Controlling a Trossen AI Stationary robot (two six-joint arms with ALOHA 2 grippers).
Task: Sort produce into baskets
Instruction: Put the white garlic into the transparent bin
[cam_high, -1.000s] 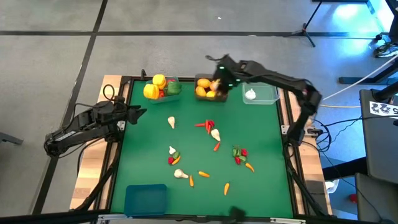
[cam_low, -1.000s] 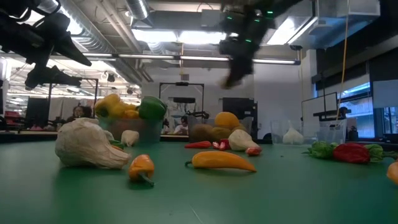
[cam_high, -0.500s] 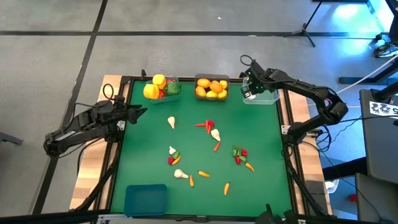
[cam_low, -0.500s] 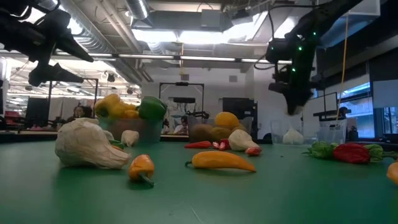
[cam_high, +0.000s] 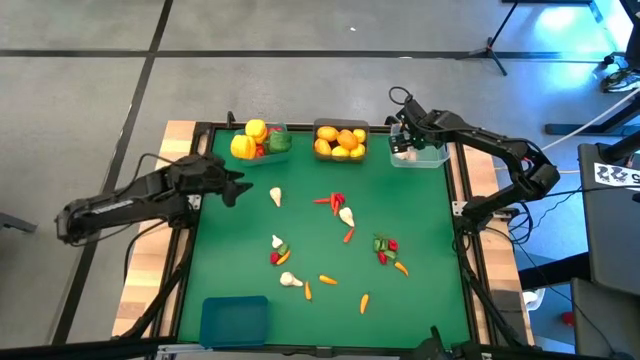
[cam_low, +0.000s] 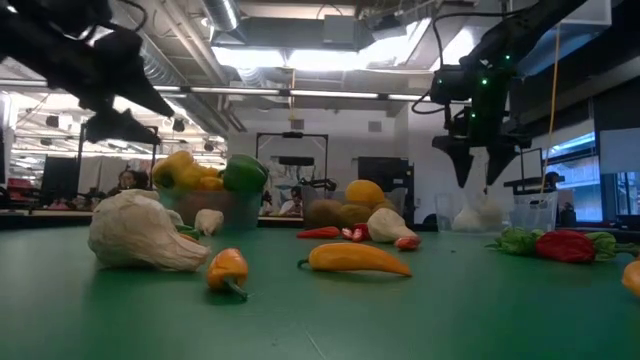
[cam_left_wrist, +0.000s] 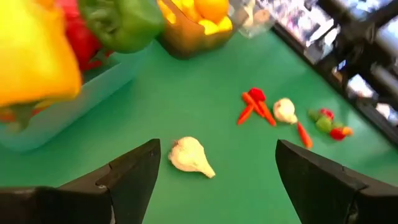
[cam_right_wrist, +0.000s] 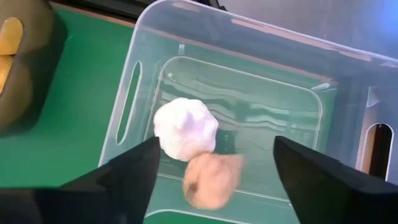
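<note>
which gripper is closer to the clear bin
Right. The right gripper hangs open directly over the clear bin, above the garlic inside; the left gripper is far across the table near the teal bin.

High view straight down; low view table-level; right wrist view close above clear bin (cam_right_wrist: 249, 118) (also in high view (cam_high: 425, 155)).

Light falls evenly from overhead; the green table (cam_high: 320, 230) is bright in the high view with only faint, soft shadows. In the low view, ceiling lamps (cam_low: 290, 58) glare white and both arms read as dark silhouettes against them; the near garlic (cam_low: 140, 232) is sharp, the room behind soft. The left wrist view is blurred, most at the peppers (cam_left_wrist: 74, 37). In the right wrist view the clear bin (cam_right_wrist: 249, 118) shows pale reflections, and a tan lump (cam_right_wrist: 211, 177) in it is smeared.
</note>
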